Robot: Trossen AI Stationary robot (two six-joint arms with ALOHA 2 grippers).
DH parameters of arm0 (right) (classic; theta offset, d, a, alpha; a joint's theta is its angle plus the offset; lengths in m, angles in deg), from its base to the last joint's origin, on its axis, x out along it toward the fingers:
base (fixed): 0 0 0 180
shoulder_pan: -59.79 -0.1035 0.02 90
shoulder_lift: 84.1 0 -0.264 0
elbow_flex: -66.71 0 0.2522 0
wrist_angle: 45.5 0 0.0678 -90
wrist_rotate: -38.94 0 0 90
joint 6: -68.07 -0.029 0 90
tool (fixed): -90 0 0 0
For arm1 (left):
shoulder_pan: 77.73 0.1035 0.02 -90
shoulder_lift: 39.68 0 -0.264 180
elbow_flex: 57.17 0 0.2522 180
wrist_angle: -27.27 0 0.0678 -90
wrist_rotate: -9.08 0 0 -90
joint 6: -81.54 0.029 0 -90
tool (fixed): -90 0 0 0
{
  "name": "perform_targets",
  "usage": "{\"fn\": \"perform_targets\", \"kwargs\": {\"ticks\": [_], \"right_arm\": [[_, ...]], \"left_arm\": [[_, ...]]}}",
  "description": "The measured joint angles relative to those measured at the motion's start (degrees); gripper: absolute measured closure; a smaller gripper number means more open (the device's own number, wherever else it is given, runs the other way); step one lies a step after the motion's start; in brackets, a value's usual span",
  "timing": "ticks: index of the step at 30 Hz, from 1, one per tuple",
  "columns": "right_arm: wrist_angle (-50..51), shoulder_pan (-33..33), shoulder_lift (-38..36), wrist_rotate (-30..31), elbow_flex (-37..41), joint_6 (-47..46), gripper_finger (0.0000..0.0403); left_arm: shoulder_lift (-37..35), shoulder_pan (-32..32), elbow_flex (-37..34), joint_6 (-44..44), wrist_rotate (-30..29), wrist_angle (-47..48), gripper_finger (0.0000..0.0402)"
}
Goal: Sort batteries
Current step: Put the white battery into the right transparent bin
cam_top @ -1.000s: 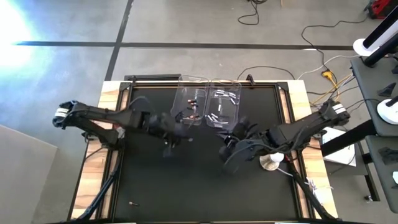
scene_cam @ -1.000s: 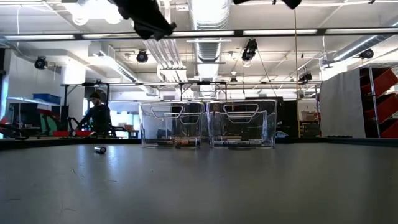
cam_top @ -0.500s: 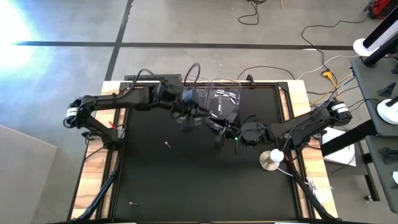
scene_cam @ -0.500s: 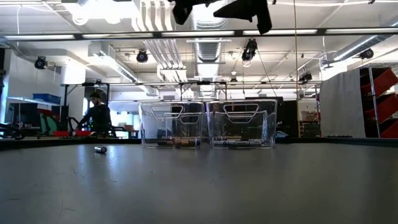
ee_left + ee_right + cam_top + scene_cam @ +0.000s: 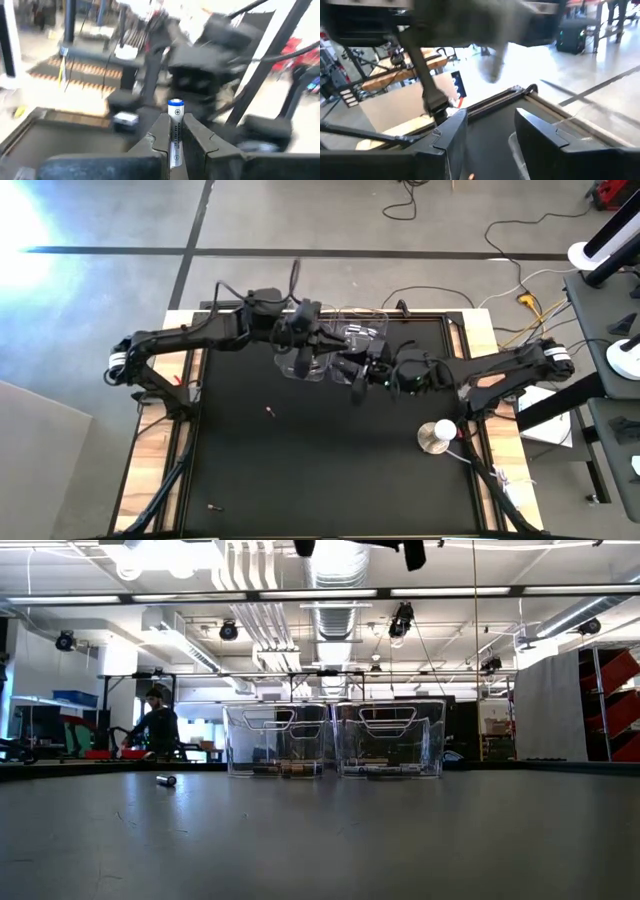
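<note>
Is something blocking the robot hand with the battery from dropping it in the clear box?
Nothing visible does. The left gripper, shut on a silver-white battery, hangs over the left clear bin. The right gripper, open and empty, sits beside it over the neighbouring bin.

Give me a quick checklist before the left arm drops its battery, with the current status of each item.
1. Left gripper grips a battery: ok, shut on a silver-white battery with a blue tip, standing upright between the fingers.
2. Left gripper over a bin: ok, in the high view it hangs above the left clear bin.
3. Right bin for this cell type: cannot tell, the contents are too small to read.
4. Right gripper empty: ok, fingers apart with nothing between them.
5. Arms clear of each other: not ok, the right gripper sits close beside the left one over the bins.
6. Loose batteries remaining: not ok, two lie on the mat.
</note>
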Motion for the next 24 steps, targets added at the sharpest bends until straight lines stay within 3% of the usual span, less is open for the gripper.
{"fn": "perform_targets", "kwargs": {"ticks": [7, 14, 21, 24], "right_arm": [[0.81, 0.94, -2.76, -0.55, -3.53, 5.65, 0.0257], [9.08, 1.2, -3.21, -1.98, -9.1, 8.18, 0.0282], [13.7, 2.96, -3.1, -2.59, -11.54, 8.35, 0.034], [13.93, 4.26, -3.17, -7.17, -11.83, 8.74, 0.0375]], "left_arm": [[0.23, 0.02, -0.04, -2.0, 0.54, -6.48, 0.0393], [0.24, 0.4, -0.07, -3.05, 0.55, -7.9, 0.0393], [0.4, 0.54, -0.09, -2.65, 0.33, -8.37, 0.0393], [0.29, 0.67, -0.11, -1.0, 0.62, -8.56, 0.0392]]}}
